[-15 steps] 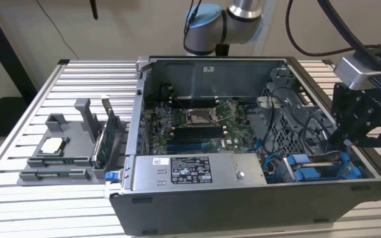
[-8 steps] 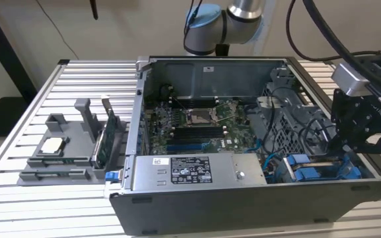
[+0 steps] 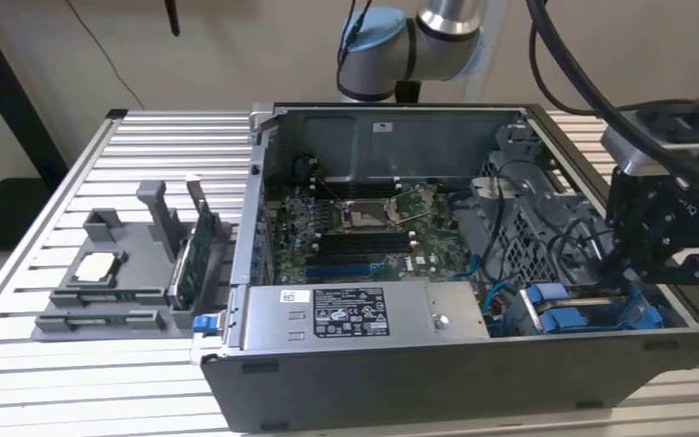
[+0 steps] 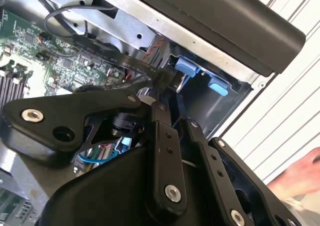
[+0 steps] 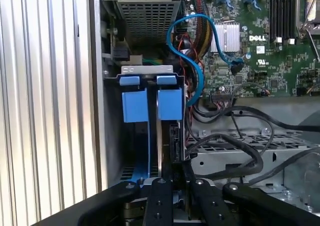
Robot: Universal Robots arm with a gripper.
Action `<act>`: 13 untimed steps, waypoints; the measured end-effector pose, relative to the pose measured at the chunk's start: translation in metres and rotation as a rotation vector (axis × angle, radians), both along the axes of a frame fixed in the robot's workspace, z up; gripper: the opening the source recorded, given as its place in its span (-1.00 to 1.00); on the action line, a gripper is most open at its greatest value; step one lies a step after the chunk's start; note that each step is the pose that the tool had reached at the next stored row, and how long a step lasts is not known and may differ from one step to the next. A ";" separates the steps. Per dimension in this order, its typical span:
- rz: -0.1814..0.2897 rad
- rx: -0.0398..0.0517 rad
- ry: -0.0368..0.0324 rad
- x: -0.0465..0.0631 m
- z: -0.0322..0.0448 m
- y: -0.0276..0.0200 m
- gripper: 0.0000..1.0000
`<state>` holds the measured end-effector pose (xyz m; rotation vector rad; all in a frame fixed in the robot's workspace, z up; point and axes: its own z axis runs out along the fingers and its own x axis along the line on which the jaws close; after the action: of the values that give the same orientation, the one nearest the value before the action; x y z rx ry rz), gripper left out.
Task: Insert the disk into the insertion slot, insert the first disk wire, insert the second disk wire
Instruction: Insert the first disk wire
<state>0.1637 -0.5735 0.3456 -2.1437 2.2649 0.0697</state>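
Claw (image 4: 161, 83): I see it pinching the black disk wire (image 4: 107, 55), second wrist view.
Insertion slot (image 5: 131, 151): blue-fitted, first wrist view.

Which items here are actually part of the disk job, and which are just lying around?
Job:
- gripper
- disk in its blue carrier
- insertion slot
- loose black cables beside it, possibly the disk wires

Lying about:
- grey stand with its parts
- power-supply box
- motherboard

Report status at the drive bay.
Gripper shut on flat black wire. Disk sits in insertion slot. Loose black cables lie right beside the slot.
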 end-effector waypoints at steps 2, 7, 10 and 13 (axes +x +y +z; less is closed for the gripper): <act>-0.005 -0.0001 0.0053 0.000 -0.0004 0.0003 -0.62; -0.010 0.0081 0.0069 0.000 -0.0020 0.0003 -0.62; -0.014 0.0153 0.0072 0.001 -0.0032 0.0005 -0.62; -0.014 0.0154 0.0074 0.004 -0.0037 0.0005 -0.62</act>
<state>0.1678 -0.5730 0.3419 -2.1237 2.2752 0.0946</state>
